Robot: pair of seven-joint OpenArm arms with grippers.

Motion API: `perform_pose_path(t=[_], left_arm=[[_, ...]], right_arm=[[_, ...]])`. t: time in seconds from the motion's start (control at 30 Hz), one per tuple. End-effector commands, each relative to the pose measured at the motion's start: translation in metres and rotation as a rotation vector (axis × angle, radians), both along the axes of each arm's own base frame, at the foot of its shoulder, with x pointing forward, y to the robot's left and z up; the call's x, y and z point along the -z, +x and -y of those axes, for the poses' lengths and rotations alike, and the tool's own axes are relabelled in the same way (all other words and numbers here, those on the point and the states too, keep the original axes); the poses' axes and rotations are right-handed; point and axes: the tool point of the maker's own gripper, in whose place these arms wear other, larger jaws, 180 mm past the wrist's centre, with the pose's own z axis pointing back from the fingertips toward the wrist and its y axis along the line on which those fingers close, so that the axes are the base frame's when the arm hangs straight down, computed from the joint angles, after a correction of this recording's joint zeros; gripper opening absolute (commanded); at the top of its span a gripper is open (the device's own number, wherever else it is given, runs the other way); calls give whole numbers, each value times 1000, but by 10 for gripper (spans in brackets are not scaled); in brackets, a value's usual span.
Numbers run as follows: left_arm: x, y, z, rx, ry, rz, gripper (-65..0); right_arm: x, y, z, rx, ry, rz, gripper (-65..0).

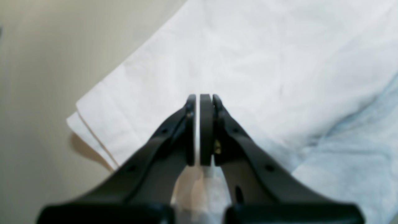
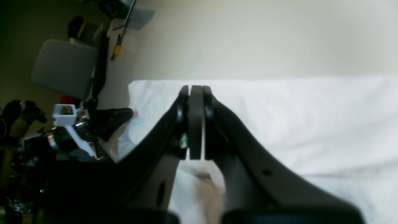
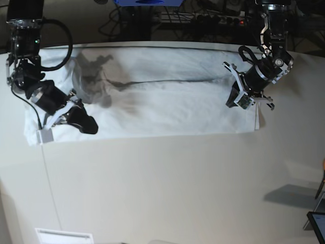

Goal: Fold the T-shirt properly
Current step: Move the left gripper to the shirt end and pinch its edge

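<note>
Shirt: T-shirt (image 3: 152,101) folded into a long band on the table (image 3: 177,188); end folds remain.
Fingers: both grippers' fingers together, holding nothing.

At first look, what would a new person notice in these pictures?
A long white T-shirt lies folded in a band across the far part of the pale table. One black arm is at each end of it, the right gripper and the left gripper, both with jaws shut.
</note>
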Motion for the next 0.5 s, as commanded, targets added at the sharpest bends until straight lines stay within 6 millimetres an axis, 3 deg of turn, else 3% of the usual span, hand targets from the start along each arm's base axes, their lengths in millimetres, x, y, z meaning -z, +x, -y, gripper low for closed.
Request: perform_pose_path(t=[0.0,0.23,0.37,0.47], left_arm=[[-6,5,-3,-6,-9,26,-628],[38,-2,-29,-84,-22,-97,-628],[62,-4,-44,-114,26,-159,-628],[69,0,-51,-118,66,-174,-628]], right_arm=[[-7,2,4,11,21,24,-647],[57,-14,28,76,12,-164,-646],[77,-16,41,62,-23,-169,-644],[94,-15,50,67,-76,-192,-643]])
